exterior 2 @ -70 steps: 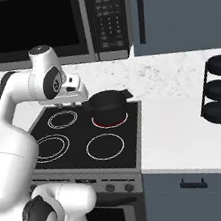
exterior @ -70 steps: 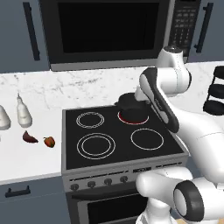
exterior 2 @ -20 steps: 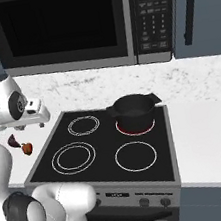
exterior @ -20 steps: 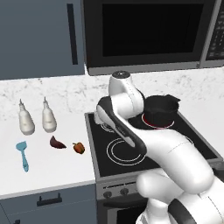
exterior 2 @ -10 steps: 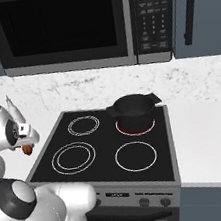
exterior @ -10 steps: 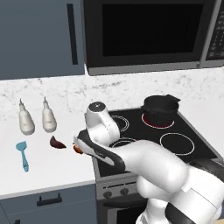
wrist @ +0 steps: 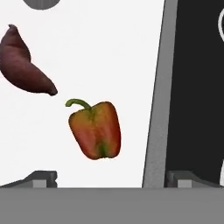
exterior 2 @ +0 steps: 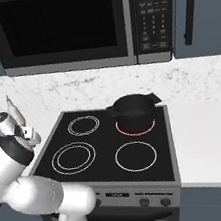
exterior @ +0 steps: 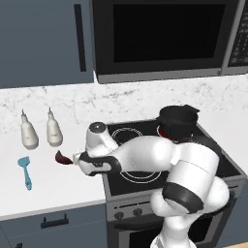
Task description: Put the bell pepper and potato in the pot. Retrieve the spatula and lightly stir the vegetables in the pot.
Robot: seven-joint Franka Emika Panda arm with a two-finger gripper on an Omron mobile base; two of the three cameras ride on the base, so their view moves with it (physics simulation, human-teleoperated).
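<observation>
My gripper [wrist: 109, 179] is wide open and holds nothing. In the hand view I see its two dark tips at the bottom, one on each side. The pepper [wrist: 95, 129] lies flat on the white counter [wrist: 109, 52], right between the tips and just ahead of them. Nothing touches it. Its green stem curls away toward the potato [wrist: 24, 65]. The potato is farther out from the gripper and off to one side, near the pepper but not touching it. The grey edge of the stove [wrist: 159, 96] runs along the other side of the pepper, with the black stove top past it.

From the left base view I see the gripper [exterior: 77, 161] low over the counter [exterior: 58, 189], just beside the stove [exterior: 145, 140]. The potato [exterior: 61, 158] pokes out right next to it. The hand hides the pepper here. The spatula [exterior: 24, 170] lies flat on the counter past the potato, apart from the gripper. Two white bottles [exterior: 40, 131] stand upright behind it, near the wall. The pot [exterior: 177, 121] sits on a back burner, well apart from the gripper, on the far side of the arm.

In the right base view the pot [exterior 2: 133, 111] sits over a red ring.
</observation>
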